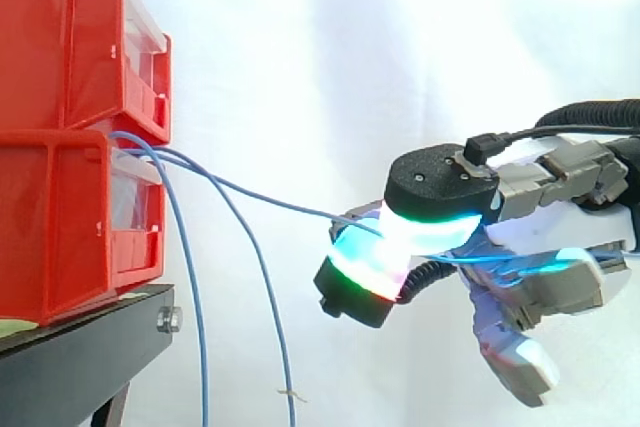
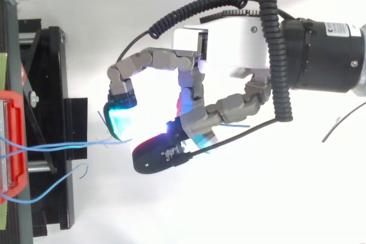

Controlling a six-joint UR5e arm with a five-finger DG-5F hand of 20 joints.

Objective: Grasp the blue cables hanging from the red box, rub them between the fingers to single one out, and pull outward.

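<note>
Two red bins (image 1: 70,217) are stacked on the left, and thin blue cables come out between them. One blue cable (image 1: 270,197) runs nearly taut to the right and slightly down into my hand (image 1: 540,247). It is pinched between glowing fingertip pads (image 1: 440,187), and its tail trails on across the palm. Two other blue cables (image 1: 190,277) hang loose from the bin towards the floor. In the top view the hand (image 2: 229,38) reaches left with curled fingers, and the cables (image 2: 63,146) stretch from the red bin (image 2: 14,141) to a cyan fingertip (image 2: 119,119).
The bins rest on a black stand (image 1: 80,347) with a bolt at its front edge. Behind everything hangs a white curtain. Open space lies between the stand and my hand, crossed only by the cables.
</note>
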